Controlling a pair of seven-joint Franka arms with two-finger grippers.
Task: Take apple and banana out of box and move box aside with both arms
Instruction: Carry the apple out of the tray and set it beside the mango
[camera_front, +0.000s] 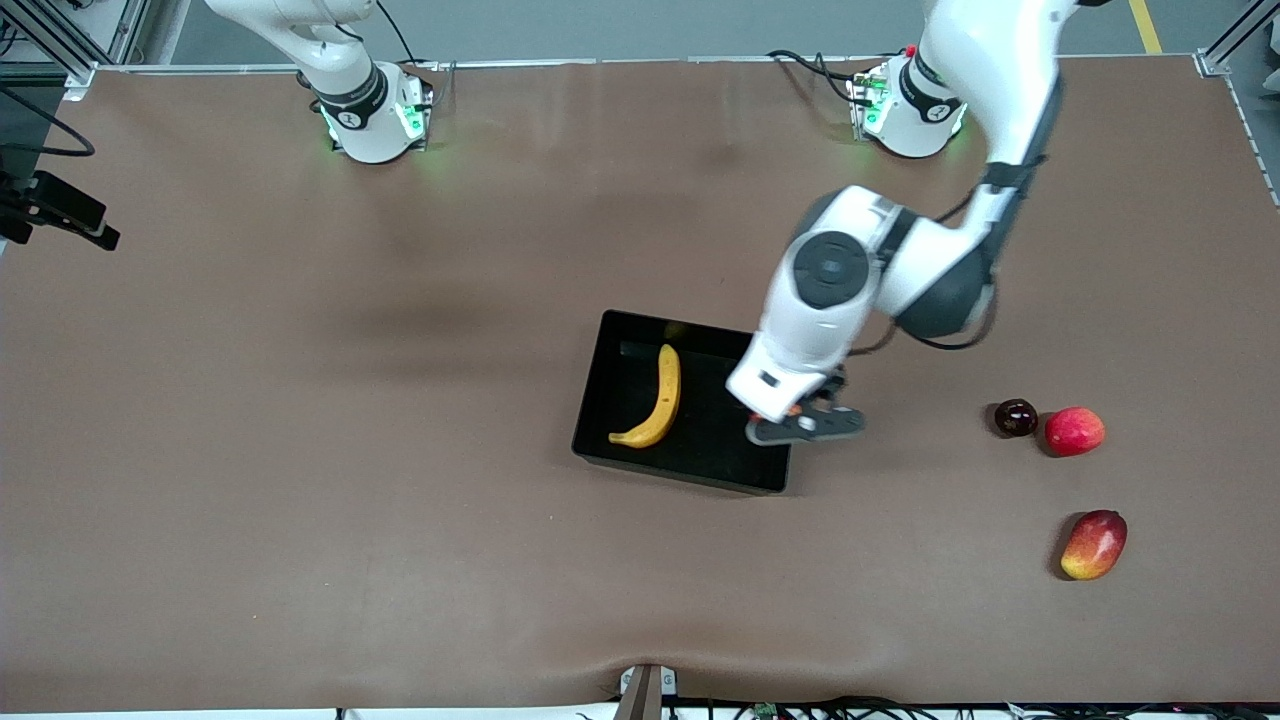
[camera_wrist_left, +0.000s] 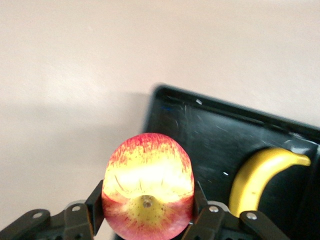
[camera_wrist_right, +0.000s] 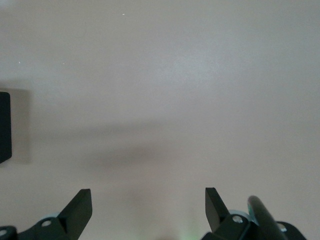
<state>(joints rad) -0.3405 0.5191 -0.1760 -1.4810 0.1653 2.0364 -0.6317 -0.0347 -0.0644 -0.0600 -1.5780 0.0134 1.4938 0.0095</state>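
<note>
The apple (camera_wrist_left: 148, 187) is clamped between the left gripper's (camera_front: 806, 424) jaws, lifted over the box's (camera_front: 700, 462) wall at the end toward the left arm. The step in hand looks like carrying it out. To do that well, keep the grip steady, clear the low wall before going sideways, and set the apple down on bare worktop (camera_front: 400, 550) toward the left arm's end, apart from the three fruits (camera_front: 1074, 431) already lying there, so it cannot roll into them. Lower it fully before letting go, since a round fruit will wander if dropped.

The apple is small and round, red with yellowish streaks, its pale dimple and stem turned toward the wrist camera. The pads press its sides at about its widest part, so the hold looks secure.

The banana (camera_front: 658, 400) lies in the box, curved and bright yellow, not yet taken out.

The right gripper (camera_wrist_right: 148, 205) waits over bare worktop, jaws wide and holding nothing.
</note>
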